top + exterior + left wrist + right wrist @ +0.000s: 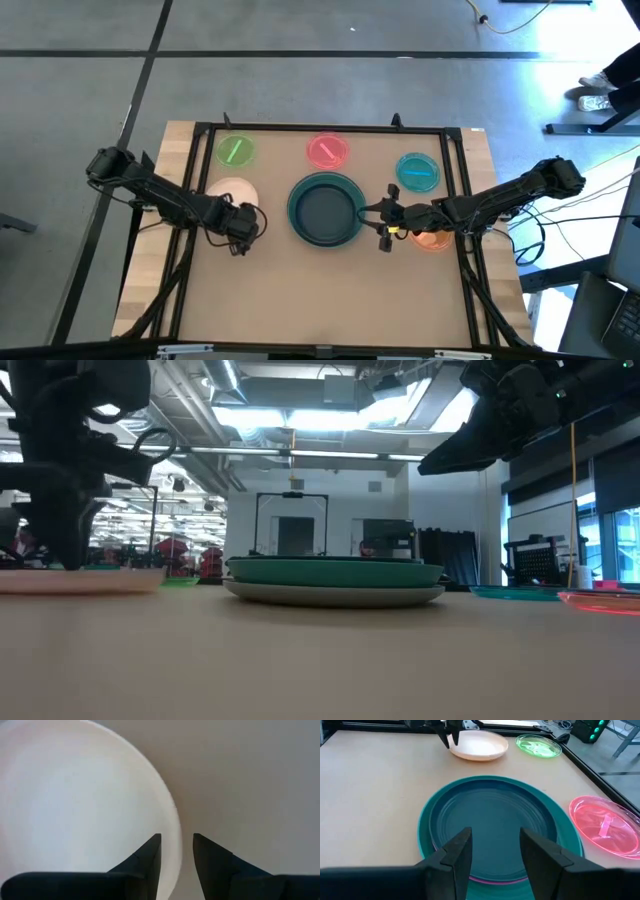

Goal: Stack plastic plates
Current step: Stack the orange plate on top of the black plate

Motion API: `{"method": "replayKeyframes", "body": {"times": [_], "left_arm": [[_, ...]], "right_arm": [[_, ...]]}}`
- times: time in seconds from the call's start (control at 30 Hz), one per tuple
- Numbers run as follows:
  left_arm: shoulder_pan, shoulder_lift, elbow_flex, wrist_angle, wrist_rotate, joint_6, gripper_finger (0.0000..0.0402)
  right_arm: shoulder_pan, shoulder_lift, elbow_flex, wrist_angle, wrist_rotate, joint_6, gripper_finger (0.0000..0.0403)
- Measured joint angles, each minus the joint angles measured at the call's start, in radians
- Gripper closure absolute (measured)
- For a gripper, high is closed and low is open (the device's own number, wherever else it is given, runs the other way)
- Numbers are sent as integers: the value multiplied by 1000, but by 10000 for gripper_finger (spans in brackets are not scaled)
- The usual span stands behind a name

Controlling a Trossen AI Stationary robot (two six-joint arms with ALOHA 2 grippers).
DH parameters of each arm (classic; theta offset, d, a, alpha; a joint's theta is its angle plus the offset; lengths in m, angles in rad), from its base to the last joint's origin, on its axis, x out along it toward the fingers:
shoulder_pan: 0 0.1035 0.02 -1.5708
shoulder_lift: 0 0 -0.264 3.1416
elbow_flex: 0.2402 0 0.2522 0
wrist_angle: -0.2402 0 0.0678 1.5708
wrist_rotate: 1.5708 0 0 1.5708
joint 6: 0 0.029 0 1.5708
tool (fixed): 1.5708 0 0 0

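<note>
A stack of large plates sits mid-table, dark slate on top, teal under it, a magenta sliver showing and a grey one at the bottom. My right gripper hovers open above the stack's right side, raised clear of it. The small white plate lies flat left of the stack. My left gripper is open, low at that plate's rim, one finger over the plate and one outside it. Small green, pink, teal-blue and orange plates lie flat on the table. My left gripper comes from above, pointing down, with its fingers on either side of the white plate's rim. I cannot tell whether they touch it. The plate lies flat on the table.
A black frame runs round the table top, close behind the green and pink plates. The orange plate lies partly under my right arm. Bare table stretches between the stack and the near edge.
</note>
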Motion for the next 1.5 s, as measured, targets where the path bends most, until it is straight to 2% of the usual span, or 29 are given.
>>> {"method": "replayKeyframes", "body": {"times": [0.13,0.3,0.47,0.6,0.77,0.83,1.27,1.5], "left_arm": [[0,0,-13,18,-4,-6,296],[0,0,-91,127,73,-6,296],[0,-2,-126,154,60,-4,298],[-1,-2,-125,154,40,25,322],[0,0,-118,154,20,64,377],[0,0,-110,148,9,86,393],[0,1,76,162,-115,287,395],[0,0,126,321,-137,447,388]], "right_arm": [[0,0,0,0,0,0,246],[0,0,0,0,0,0,246],[0,0,0,0,0,0,246],[0,0,0,0,18,0,246],[0,0,0,0,24,0,246],[0,0,0,4,24,0,246],[0,0,0,4,23,0,246],[0,0,0,3,23,0,246]]}}
